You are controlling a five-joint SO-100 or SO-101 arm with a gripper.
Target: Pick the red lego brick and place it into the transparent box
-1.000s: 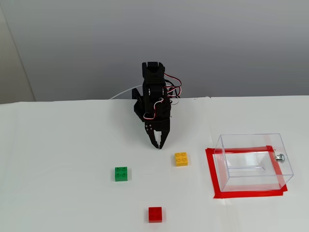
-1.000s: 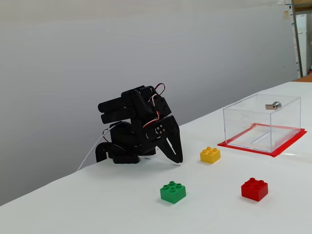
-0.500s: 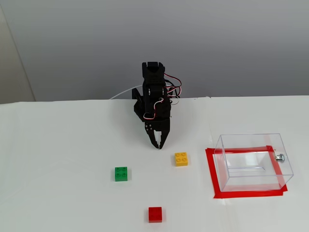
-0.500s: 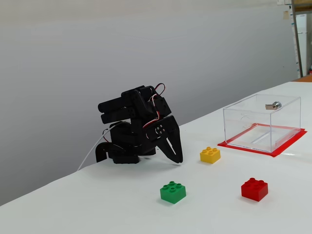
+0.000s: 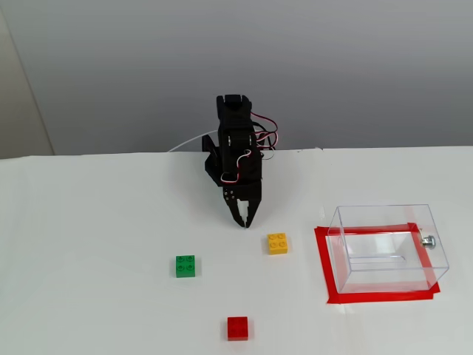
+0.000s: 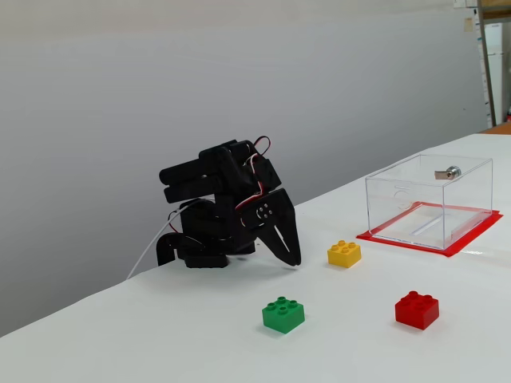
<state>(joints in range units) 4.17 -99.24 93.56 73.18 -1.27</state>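
Note:
The red lego brick [image 5: 237, 328] [image 6: 416, 309] lies on the white table near the front edge in both fixed views, with nothing touching it. The transparent box [image 5: 388, 246] [image 6: 431, 199] stands empty on the right inside a red tape outline, a silver knob on its side. My black gripper [image 5: 244, 221] [image 6: 294, 261] is folded down close to the arm's base. It points at the table, shut and holding nothing, well behind the red brick.
A green brick [image 5: 185, 265] [image 6: 283, 313] lies left of the red one. A yellow brick [image 5: 278, 242] [image 6: 344, 253] sits between the gripper and the box. Red tape [image 5: 325, 266] frames the box's foot. A grey wall stands behind the table.
The gripper has not risen. The bricks and the box have not moved.

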